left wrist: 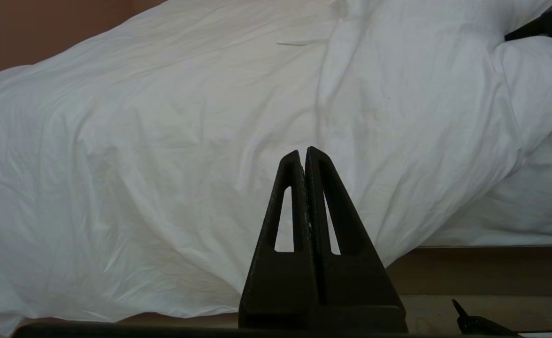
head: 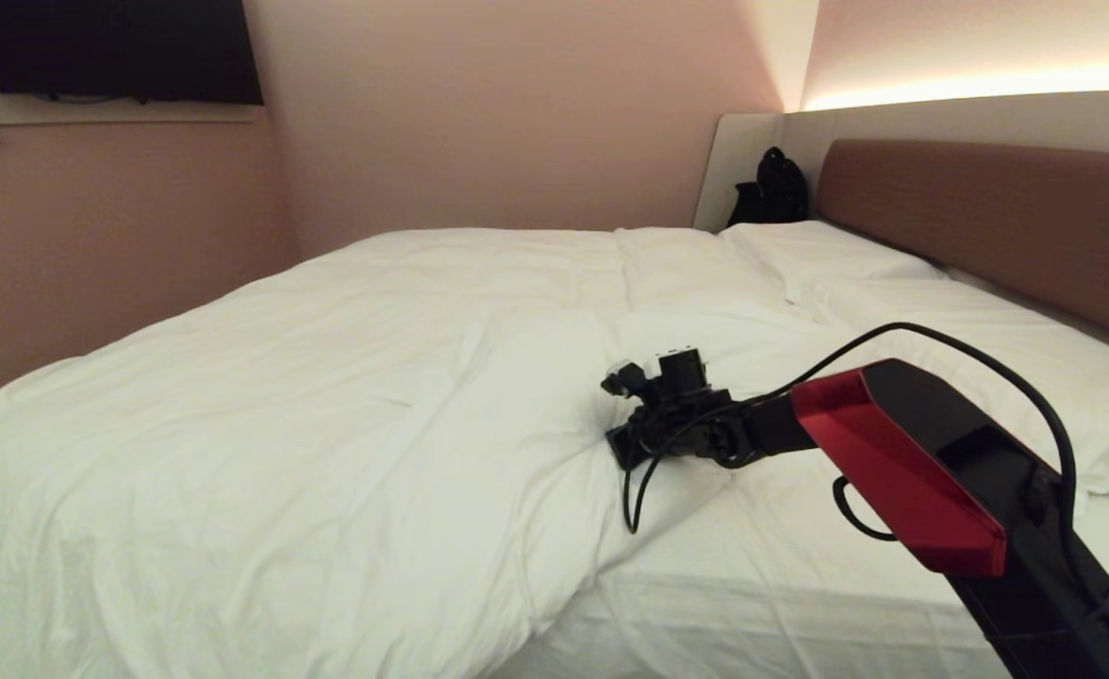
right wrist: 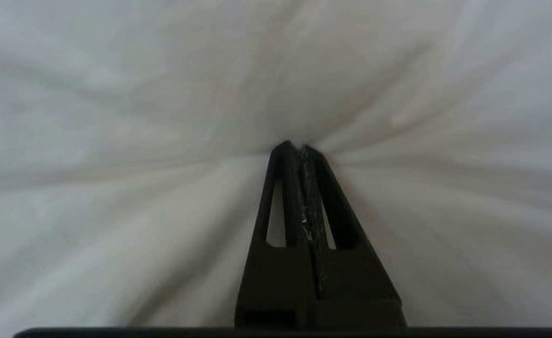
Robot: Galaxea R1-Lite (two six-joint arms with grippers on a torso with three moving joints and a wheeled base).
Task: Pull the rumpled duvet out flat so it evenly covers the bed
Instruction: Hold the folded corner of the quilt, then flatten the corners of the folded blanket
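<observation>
Item 1, duvet (head: 347, 396): lying across the left and centre of the head view, puffy and creased. Its near edge is running diagonally from mid-frame down to the bottom centre, leaving a bare strip of sheet (head: 800, 585) showing at lower right.

Item 2, bed (head: 979, 217): filling most of the frame, brown headboard at upper right, two pillows (head: 988, 330) lying along the right side below it.

Item 3, right gripper (head: 619, 443): sitting mid-frame, a bit right of centre, on the duvet's folded edge. In the right wrist view the jaws are pressing together with creases fanning out from the tips (right wrist: 299, 148), so it looks to be pinching a small tuck of duvet cloth.

Item 4, left gripper (left wrist: 305, 152): out of the head view, parked low by the side of the bed, jaws closed on nothing, facing the hanging duvet side.

Item 5, misc.: black bag (head: 771, 189) in the far corner, dark TV (head: 116, 47) at upper left.

Handling note, est.: the pinch looks thin, so a slow, low pull toward the headboard end and the near bed edge should be kinder than a jerk. Keep the cloth taut, stop once the bare strip is covered, and re-grip deeper if the fabric starts slipping.
</observation>
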